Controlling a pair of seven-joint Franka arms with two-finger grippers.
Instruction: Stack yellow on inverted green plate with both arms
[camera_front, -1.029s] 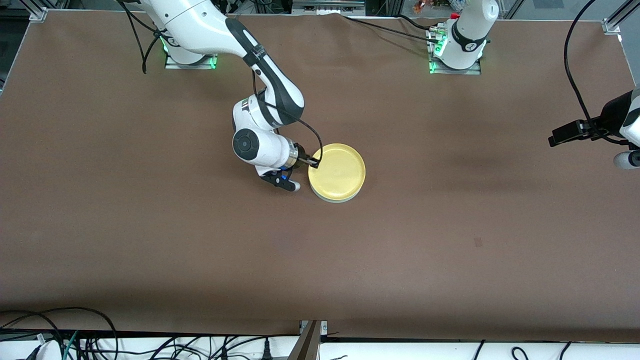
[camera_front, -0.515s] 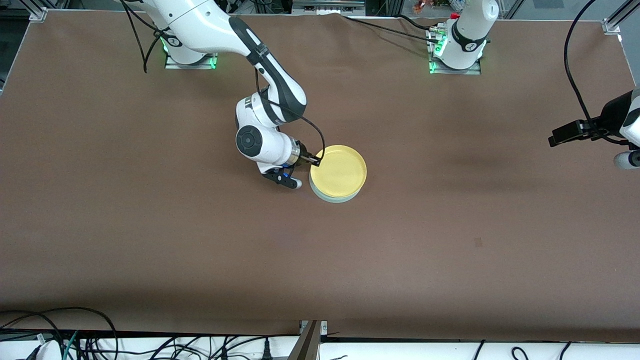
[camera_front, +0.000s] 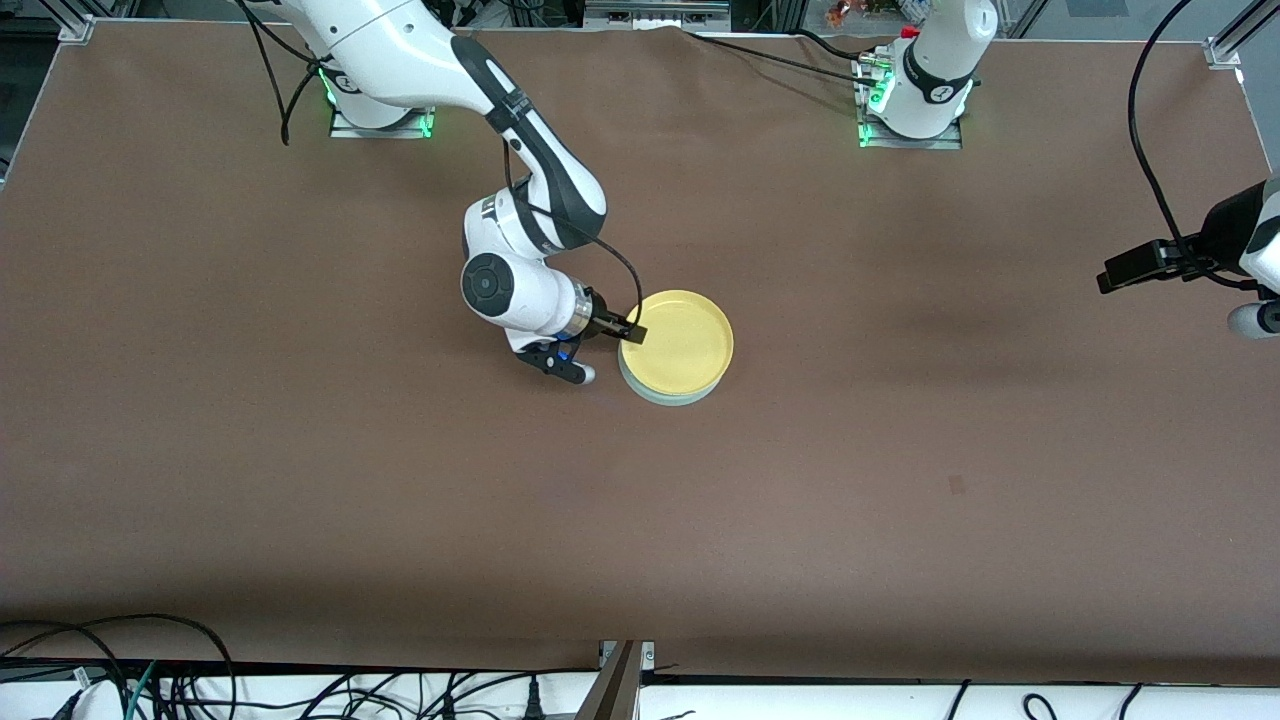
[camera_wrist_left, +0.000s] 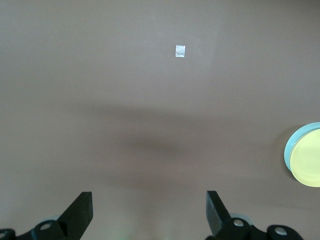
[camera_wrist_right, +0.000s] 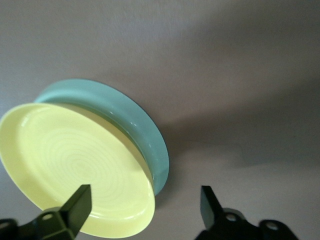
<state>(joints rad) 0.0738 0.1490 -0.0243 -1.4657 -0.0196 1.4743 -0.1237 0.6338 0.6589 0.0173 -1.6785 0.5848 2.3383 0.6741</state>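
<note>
- Because the yellow plate (camera_front: 677, 341) already sits upright on the inverted green plate (camera_front: 668, 395), the stacking itself looks done; only letting go fully and drawing the arm clear seems left.
- Only a thin green edge shows under the yellow plate, from about five to eight o'clock, so the two are slightly off-centre.
- Neither plate holds anything; the yellow plate's bowl is bare apart from moulded rings.
- At the yellow plate's nine o'clock rim is the right gripper (camera_front: 633, 331). In its wrist view the fingers (camera_wrist_right: 75, 207) stand spread wide, one over the yellow plate's rim and the other past the stack, clamping nothing.
- Well apart at three o'clock, near the table (camera_front: 900, 500) edge at the left arm's end, the left gripper (camera_wrist_left: 149, 212) waits, its jaws parted and empty over bare brown tabletop.
</note>
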